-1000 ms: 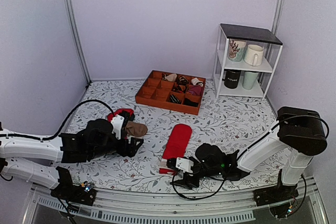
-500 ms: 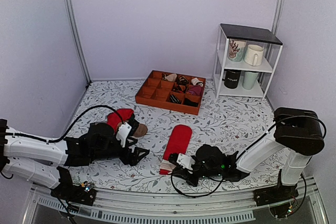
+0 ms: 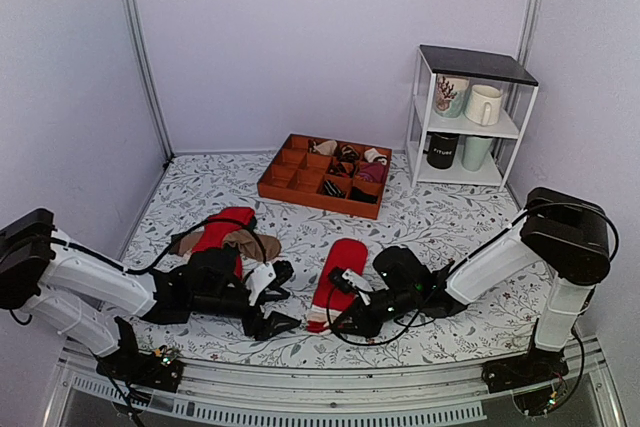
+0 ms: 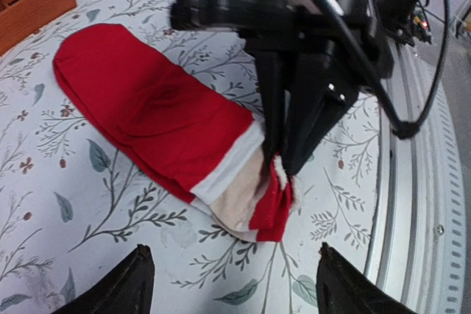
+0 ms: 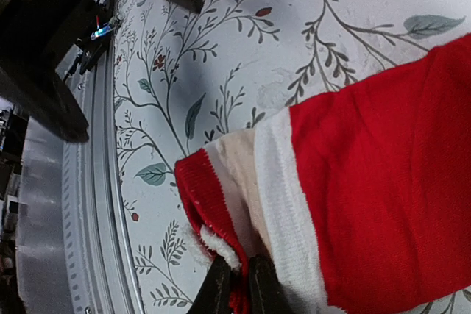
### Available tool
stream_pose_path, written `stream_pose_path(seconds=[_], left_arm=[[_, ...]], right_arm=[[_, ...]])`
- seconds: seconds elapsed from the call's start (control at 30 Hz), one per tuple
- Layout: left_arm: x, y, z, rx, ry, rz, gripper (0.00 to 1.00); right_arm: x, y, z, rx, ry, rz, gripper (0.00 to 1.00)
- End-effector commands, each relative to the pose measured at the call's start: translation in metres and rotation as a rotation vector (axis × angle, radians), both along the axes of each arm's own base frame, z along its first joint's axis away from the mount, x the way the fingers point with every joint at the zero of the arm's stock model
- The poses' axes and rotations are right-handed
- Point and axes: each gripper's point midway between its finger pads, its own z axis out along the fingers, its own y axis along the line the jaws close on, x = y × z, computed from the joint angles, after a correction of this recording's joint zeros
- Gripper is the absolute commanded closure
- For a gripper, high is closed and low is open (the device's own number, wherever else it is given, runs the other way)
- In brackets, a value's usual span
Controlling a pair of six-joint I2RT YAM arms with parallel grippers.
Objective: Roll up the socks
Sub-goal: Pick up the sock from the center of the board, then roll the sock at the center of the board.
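The socks (image 3: 338, 269) lie flat on the table as a long bright red pair, with the whitish cuff (image 4: 243, 182) at the near end. My right gripper (image 3: 330, 319) is shut on the cuff's red edge (image 5: 213, 211), which stands bunched. In the right wrist view its fingertips (image 5: 239, 288) pinch the fabric tight. My left gripper (image 3: 285, 297) is open just left of the cuff, facing it, with nothing between its fingers (image 4: 125, 284). The left wrist view shows the right gripper (image 4: 283, 170) gripping the cuff.
A heap of red, brown and beige socks (image 3: 225, 237) lies behind my left arm. An orange divided tray (image 3: 290, 179) with rolled bundles stands at the back. A white shelf with mugs (image 3: 470, 117) is at the back right. The table's metal front rail (image 4: 427, 204) runs close to the cuff.
My right gripper has shut on the cuff. My left arm has swung right, away from the heap, to just beside the cuff.
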Motion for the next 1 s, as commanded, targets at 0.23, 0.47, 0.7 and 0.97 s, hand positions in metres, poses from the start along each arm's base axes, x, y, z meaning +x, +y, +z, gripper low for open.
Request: stream_pose_path(seconds=[0.23, 0.47, 0.7, 0.97], left_arm=[[-0.036, -0.061, -0.003, 0.000, -0.206, -0.241, 0.19], [-0.043, -0.068, -0.024, 0.036, -0.197, -0.288, 0.25], [-0.030, -0.064, -0.030, 0.030, -0.229, -0.209, 0.27], [-0.029, -0.063, -0.045, 0.049, -0.220, -0.199, 0.34]], right_arm=[[-0.025, -0.035, -0.046, -0.190, 0.336, 0.025, 0.89], [-0.024, -0.038, -0.048, -0.215, 0.381, 0.020, 0.89], [-0.028, -0.042, -0.048, -0.217, 0.388, 0.037, 0.89], [-0.032, -0.045, -0.045, -0.218, 0.399, 0.050, 0.88]])
